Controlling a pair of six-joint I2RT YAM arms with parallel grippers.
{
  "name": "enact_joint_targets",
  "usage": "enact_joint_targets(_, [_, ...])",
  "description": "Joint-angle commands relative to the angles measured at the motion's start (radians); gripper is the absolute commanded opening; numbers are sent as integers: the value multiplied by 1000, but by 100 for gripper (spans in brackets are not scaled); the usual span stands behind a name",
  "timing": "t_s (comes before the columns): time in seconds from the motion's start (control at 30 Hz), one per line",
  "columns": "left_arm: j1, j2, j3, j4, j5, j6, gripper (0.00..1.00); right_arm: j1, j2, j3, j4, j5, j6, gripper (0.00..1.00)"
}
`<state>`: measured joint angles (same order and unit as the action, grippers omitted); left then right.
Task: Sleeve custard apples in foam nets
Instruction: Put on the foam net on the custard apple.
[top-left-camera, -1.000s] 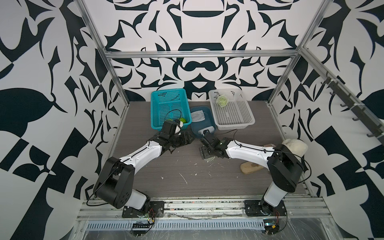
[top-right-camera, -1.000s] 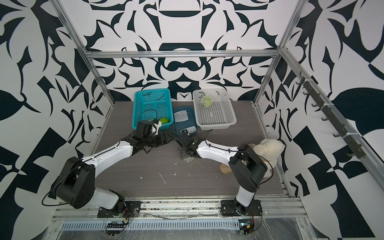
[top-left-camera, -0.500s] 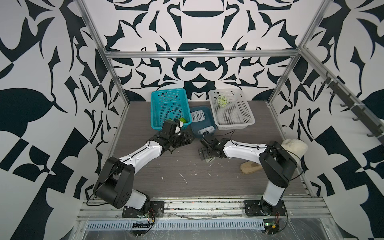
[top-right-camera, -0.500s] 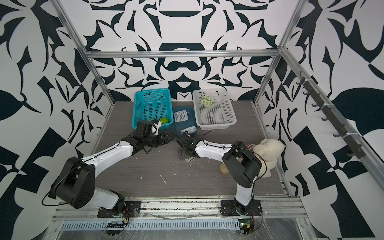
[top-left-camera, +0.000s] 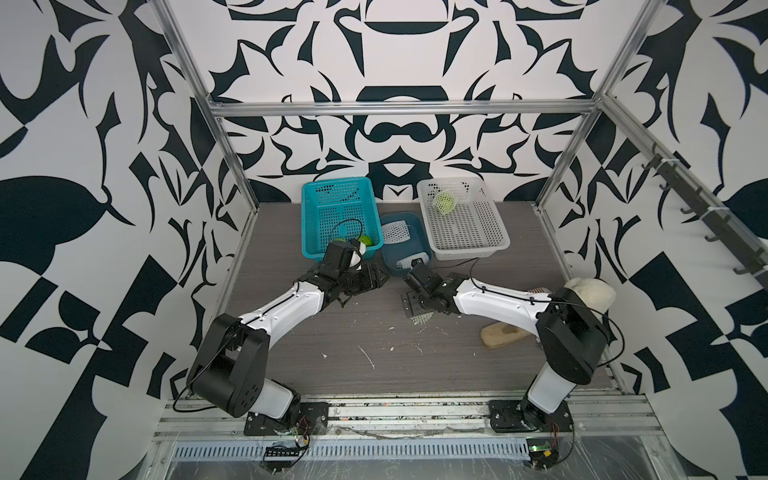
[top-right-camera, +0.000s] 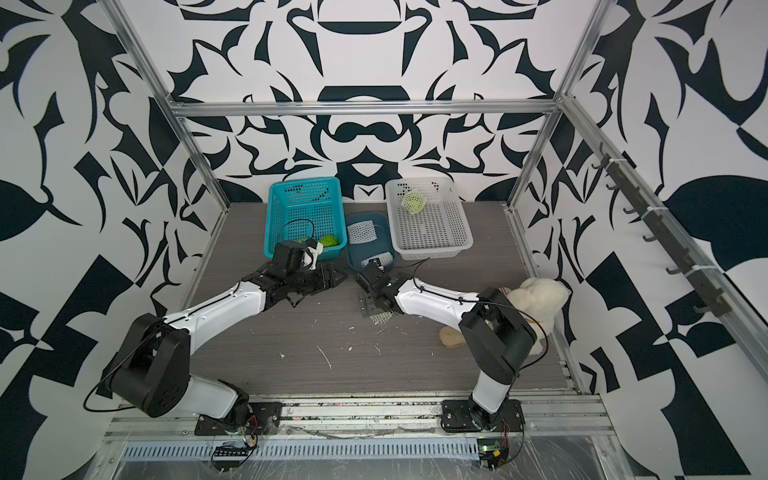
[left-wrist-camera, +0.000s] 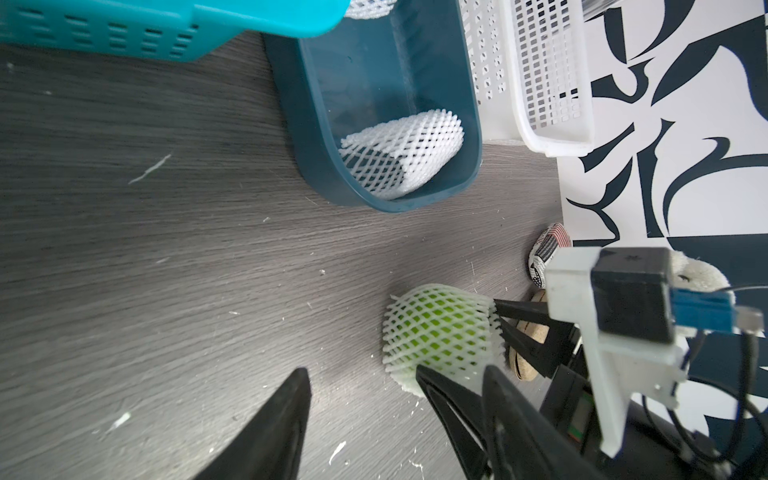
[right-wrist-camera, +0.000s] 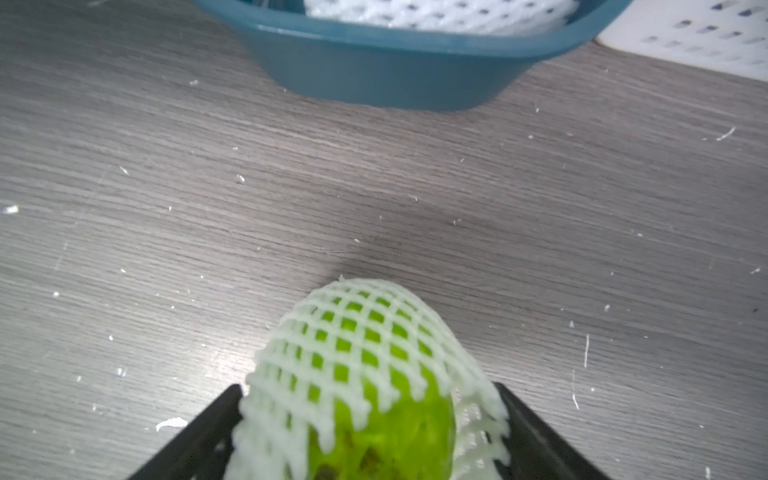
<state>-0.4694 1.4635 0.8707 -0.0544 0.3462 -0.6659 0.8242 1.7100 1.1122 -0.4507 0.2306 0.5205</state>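
One custard apple (right-wrist-camera: 386, 432) lies on the table in a white foam net (right-wrist-camera: 361, 332), its bare green end towards my right gripper (right-wrist-camera: 368, 386). That gripper's jaws press the net from both sides; the net (top-left-camera: 420, 319) peeks out beneath it. My left gripper (left-wrist-camera: 361, 370) hovers open and empty just left of this fruit (left-wrist-camera: 436, 328), one fingertip (left-wrist-camera: 428, 376) near the net. Bare custard apples (top-left-camera: 365, 241) lie in the teal basket (top-left-camera: 338, 195). Spare foam nets (top-left-camera: 395, 232) sit in the dark blue tub (top-left-camera: 424, 249). A sleeved custard apple (top-left-camera: 444, 202) rests in the white basket (top-left-camera: 469, 232).
A cream plush toy (top-left-camera: 590, 291) sits at the right wall behind my right arm, its tan foot (top-left-camera: 503, 334) on the table. White foam crumbs (top-left-camera: 368, 357) are scattered over the grey wood-grain tabletop. The three containers stand in a row at the back.
My right gripper has shifted slightly towards the back right with the sleeved fruit. The left arm has stayed still.
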Motion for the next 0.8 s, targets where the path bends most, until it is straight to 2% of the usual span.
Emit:
enact_joint_targets(0.0, [6, -10, 4, 8, 13, 2, 67, -2, 13, 32, 9, -7, 7, 87])
enact_joint_targets(0.23, [5, -11, 6, 5, 13, 0, 67, -1, 59, 3, 30, -9, 25, 87])
enact_joint_targets(0.47, [6, 4, 20, 5, 20, 2, 67, -2, 71, 3, 21, 4, 20, 97])
enact_joint_targets(0.77, [7, 7, 37, -2, 17, 11, 67, -2, -25, 15, -12, 10, 13, 99])
